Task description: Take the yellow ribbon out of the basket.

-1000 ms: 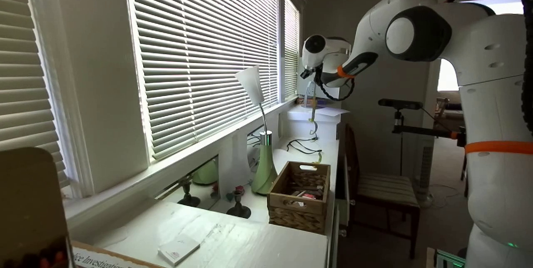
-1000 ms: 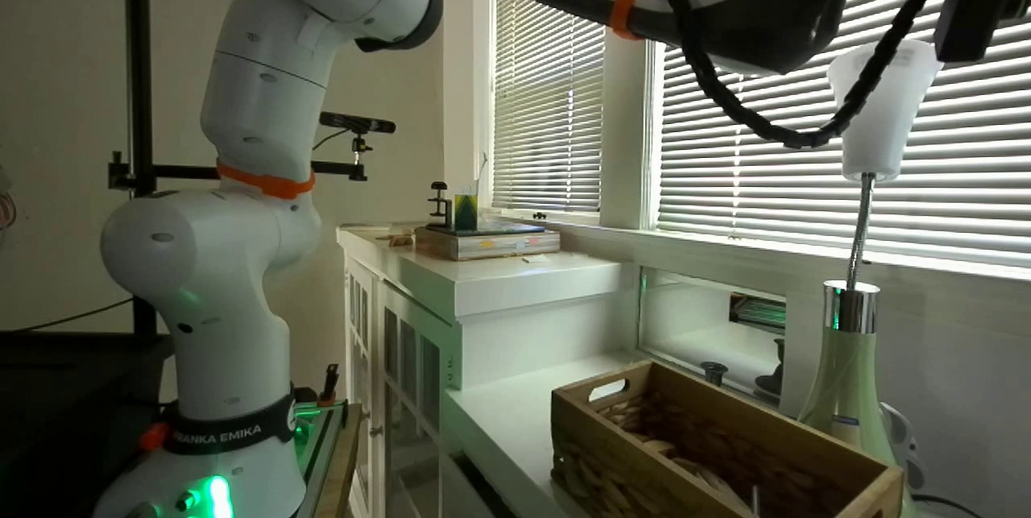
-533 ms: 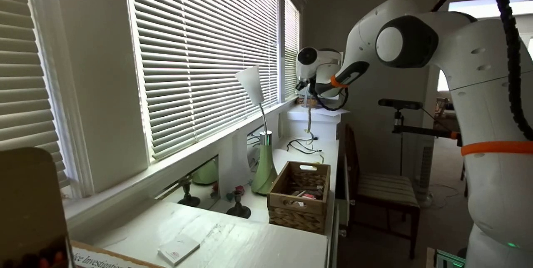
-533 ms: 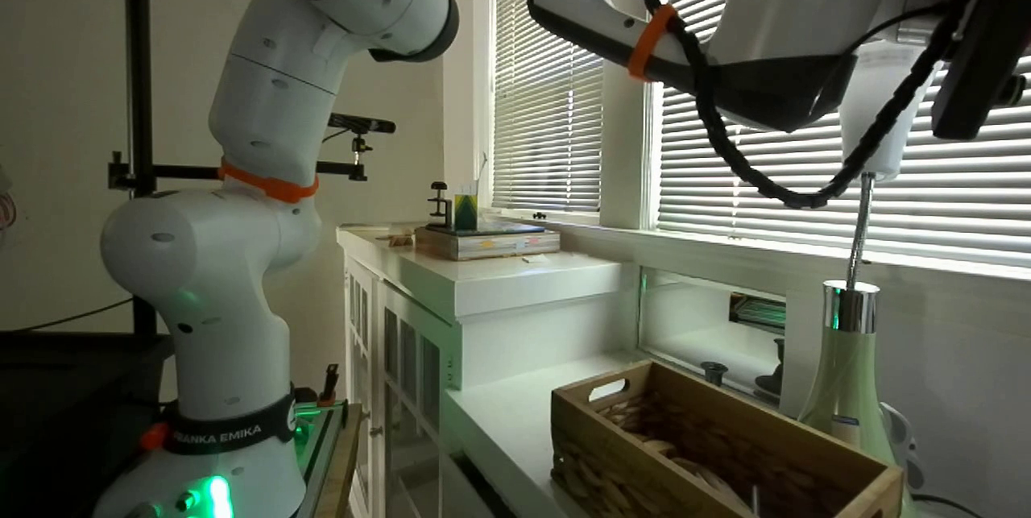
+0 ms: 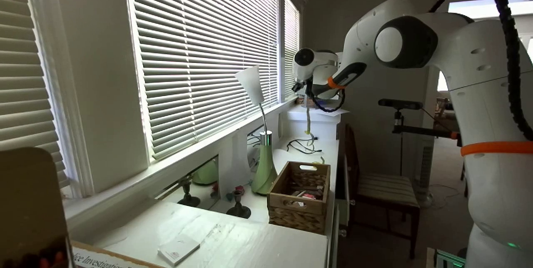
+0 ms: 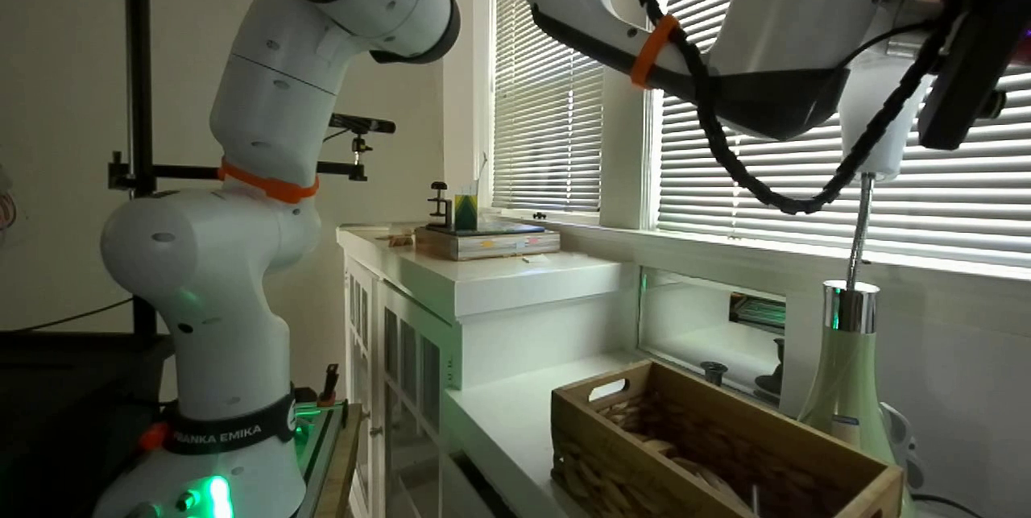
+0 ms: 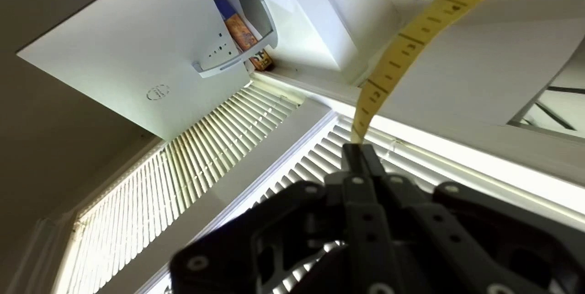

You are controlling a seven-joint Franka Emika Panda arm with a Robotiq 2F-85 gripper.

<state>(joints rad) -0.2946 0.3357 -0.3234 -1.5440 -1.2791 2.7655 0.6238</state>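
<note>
A long, thin yellow ribbon point(image 5: 308, 125) hangs below the white, bent robot arm point(image 5: 410, 43), at twelve o'clock from the brown, box-shaped wicker basket point(image 5: 293, 218). A tall green-and-white lamp point(image 5: 265, 159) stands at eleven.

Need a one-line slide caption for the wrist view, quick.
Black two-fingered gripper pinching a flat yellow ribbon printed with dark ruler marks, white slatted window blinds behind.
</note>
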